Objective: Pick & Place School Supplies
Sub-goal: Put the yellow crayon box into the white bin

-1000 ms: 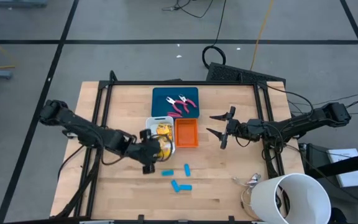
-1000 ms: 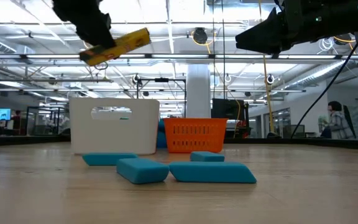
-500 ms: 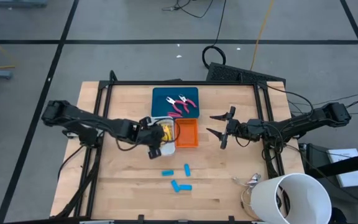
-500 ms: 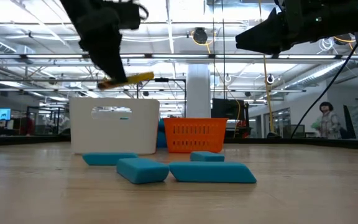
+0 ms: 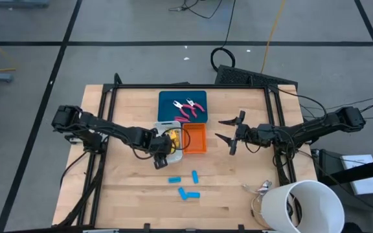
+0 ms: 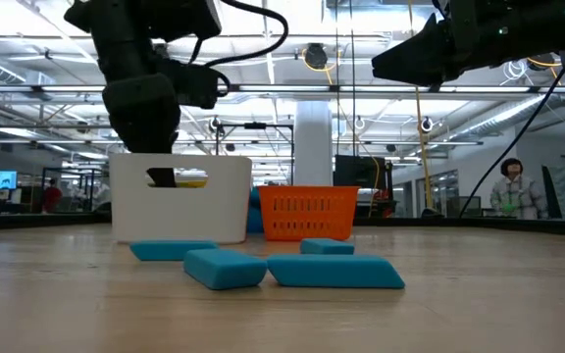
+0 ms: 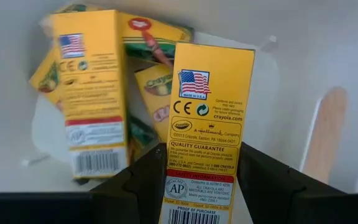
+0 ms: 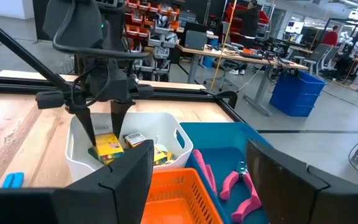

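— Where did you have the left gripper [image 5: 163,147] at that moment?

— I had it lowered into the white tray [image 5: 156,127], fingers pinched on a yellow crayon box [image 7: 209,134]. Through the left wrist camera the box stood squarely between my fingers, with other yellow boxes [image 7: 92,99] lying loose in the tray just behind it. From the right wrist camera I could see the fingertips [image 8: 87,127] reaching below the tray rim, the held box [image 8: 109,147] among the others.

— What had changed since a second earlier?

— A second before, I was carrying that box high over the table, short of the tray; half a second before, it hung just above the rim. By then it had gone down inside.

— And the rest?

— The four blue pieces [image 5: 185,185] lay on the wood in front of the trays, well apart from the gripper. The pink-handled pliers [image 5: 188,108] sat in the teal tray [image 5: 167,101]. My right gripper [image 5: 227,136] waited beside the orange tray [image 5: 194,138], fingers spread wide, unmoved.
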